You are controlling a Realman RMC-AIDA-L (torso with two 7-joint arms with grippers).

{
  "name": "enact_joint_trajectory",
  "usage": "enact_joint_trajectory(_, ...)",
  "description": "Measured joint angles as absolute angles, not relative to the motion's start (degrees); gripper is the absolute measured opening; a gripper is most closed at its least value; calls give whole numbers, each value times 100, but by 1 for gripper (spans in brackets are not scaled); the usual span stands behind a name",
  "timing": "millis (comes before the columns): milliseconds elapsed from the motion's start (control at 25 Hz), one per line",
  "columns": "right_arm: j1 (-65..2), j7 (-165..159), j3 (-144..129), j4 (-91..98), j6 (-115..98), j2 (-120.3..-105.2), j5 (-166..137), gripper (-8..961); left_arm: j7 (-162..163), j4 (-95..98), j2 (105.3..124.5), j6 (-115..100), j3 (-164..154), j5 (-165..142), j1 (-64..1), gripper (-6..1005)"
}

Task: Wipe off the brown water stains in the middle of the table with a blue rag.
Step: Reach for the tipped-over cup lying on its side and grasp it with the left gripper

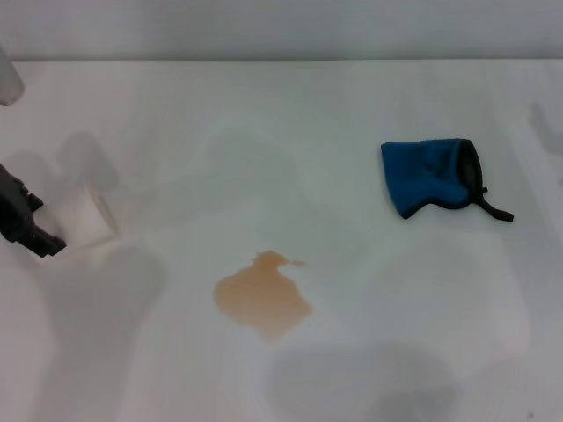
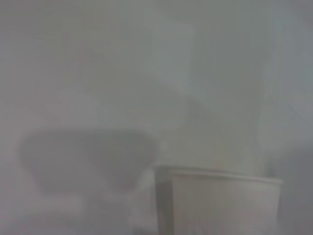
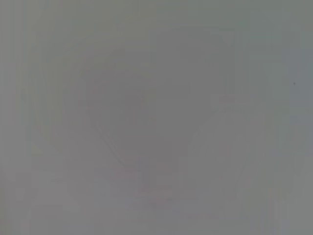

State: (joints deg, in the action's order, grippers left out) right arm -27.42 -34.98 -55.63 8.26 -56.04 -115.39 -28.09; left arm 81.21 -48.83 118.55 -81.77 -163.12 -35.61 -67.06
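The table [image 1: 290, 114] is carrying the brown water stains [image 1: 262, 297] mid-table toward its near edge. The blue rag [image 1: 431, 176] is lying untouched toward the right edge. The left end effector [image 1: 26, 220] is hovering at the left edge beside a white paper cup [image 1: 84, 215], grip unclear; nudging it risks another spill.

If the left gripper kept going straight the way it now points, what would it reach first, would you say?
Most likely the white paper cup, which stands directly ahead in the left wrist view. In the head view the left gripper sits at the table's left edge beside that cup, though depth is unclear.
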Motion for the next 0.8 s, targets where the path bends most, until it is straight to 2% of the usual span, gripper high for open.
enact_joint_trajectory(800,-2736,-3498,-5548,892,-5608,-11525,-2798,827,8071,-4664,11876,-7671,-16312,-3231,-6688,811)
